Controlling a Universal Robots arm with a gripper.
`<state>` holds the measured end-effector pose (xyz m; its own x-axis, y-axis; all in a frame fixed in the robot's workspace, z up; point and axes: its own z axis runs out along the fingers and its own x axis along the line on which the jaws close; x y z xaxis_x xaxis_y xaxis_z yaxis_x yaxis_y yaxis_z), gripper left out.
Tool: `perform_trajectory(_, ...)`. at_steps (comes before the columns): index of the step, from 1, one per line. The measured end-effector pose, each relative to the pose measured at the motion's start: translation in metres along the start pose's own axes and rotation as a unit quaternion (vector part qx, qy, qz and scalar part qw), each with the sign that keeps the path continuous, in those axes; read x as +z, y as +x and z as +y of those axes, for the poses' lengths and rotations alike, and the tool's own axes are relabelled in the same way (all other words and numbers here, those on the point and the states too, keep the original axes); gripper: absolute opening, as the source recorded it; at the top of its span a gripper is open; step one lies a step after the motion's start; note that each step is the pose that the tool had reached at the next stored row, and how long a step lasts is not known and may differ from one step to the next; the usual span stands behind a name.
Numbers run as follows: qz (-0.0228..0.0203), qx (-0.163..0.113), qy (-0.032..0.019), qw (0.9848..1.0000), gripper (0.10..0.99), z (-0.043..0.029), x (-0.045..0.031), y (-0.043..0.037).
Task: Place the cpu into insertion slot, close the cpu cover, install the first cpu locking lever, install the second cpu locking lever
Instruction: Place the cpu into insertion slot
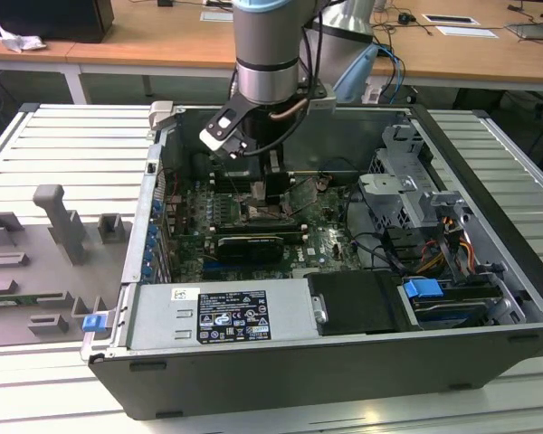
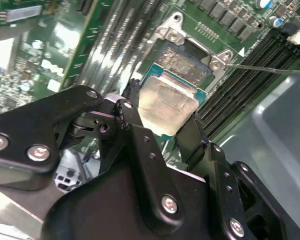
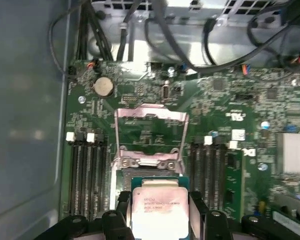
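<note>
Exterior view first: I see my one arm reaching straight down into the one open computer case at the middle of the frame. Its gripper is low over the green board. One long black card lies just below it in the picture, and grey holders sit on the slatted table at the exterior view's left.

In the second wrist view the two black fingers pinch one cpu by opposite edges — the jaws are clamped on it, silvery face up. The chip hangs partly over the one insertion slot; whether it touches the slot I cannot tell. One thin metal rod runs away from a corner of the slot.

In the first wrist view the one cpu cover stands swung open beyond the slot — green board shows through its square window. Two banks of memory slots flank the slot, one on each side, and one round coin battery sits past the cover.
</note>
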<state>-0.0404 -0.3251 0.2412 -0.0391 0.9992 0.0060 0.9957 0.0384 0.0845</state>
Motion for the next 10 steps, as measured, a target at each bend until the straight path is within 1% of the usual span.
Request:
perform_trajectory(1,0.0,0.0,0.0,1.0,0.541,-0.0011,0.0032,0.0016)
perform_trajectory(5,-0.0003,0.002,0.0001,1.0,0.541,-0.0019,0.0105,0.0027)
perform_trajectory(7,-0.0002,0.003,0.0,1.0,0.541,-0.0044,0.0188,0.0039)
perform_trajectory(8,-0.0008,0.009,0.0,1.0,0.541,-0.0054,0.0223,0.0042)
perform_trajectory(10,-0.0014,0.016,-0.0001,0.9999,0.541,-0.0071,0.0276,0.0045)
